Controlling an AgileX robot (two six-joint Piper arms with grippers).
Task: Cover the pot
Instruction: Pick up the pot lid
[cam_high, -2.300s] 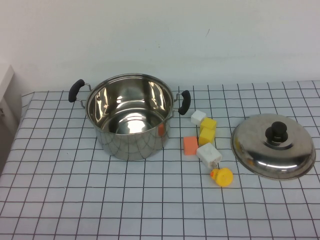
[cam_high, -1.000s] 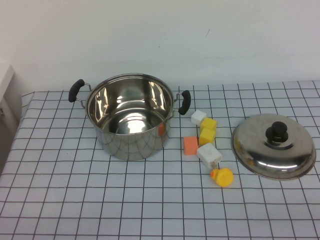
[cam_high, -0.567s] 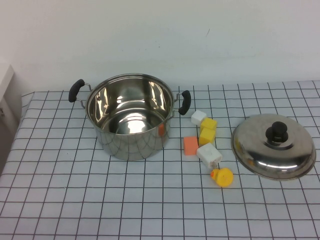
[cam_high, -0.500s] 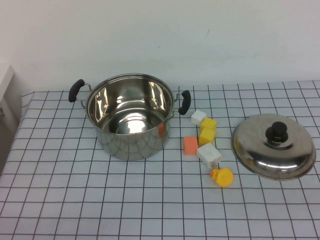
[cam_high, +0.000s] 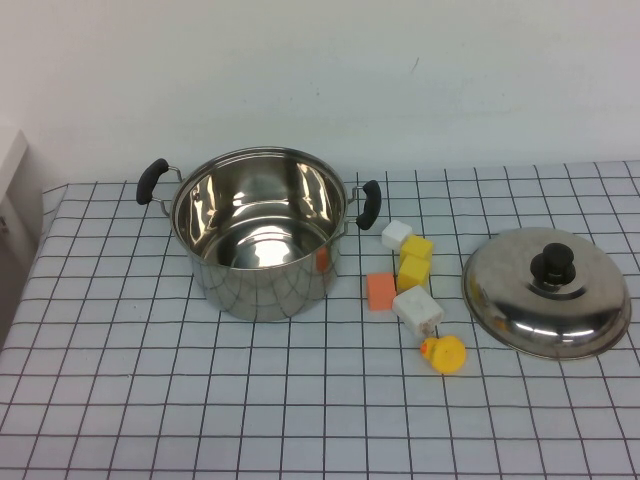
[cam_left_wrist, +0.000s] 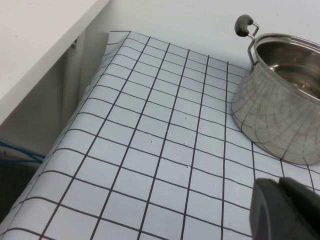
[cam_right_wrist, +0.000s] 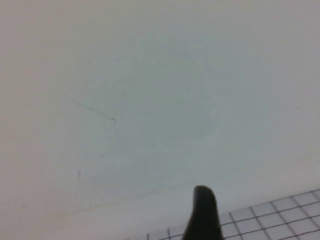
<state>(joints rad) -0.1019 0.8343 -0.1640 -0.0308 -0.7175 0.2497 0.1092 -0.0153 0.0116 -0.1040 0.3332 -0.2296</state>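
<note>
The pot is a large shiny steel pot with two black side handles, standing open and empty at the middle left of the checked table. The domed steel lid with a black knob lies on the table at the right, apart from the pot. Neither gripper shows in the high view. In the left wrist view my left gripper is shut and empty, low over the cloth, with the pot a short way ahead. In the right wrist view my right gripper shows only as a dark tip facing the white wall.
Between pot and lid lie small toys: two white blocks, two yellow blocks, an orange block and a yellow duck. The table's left edge drops off beside a white shelf.
</note>
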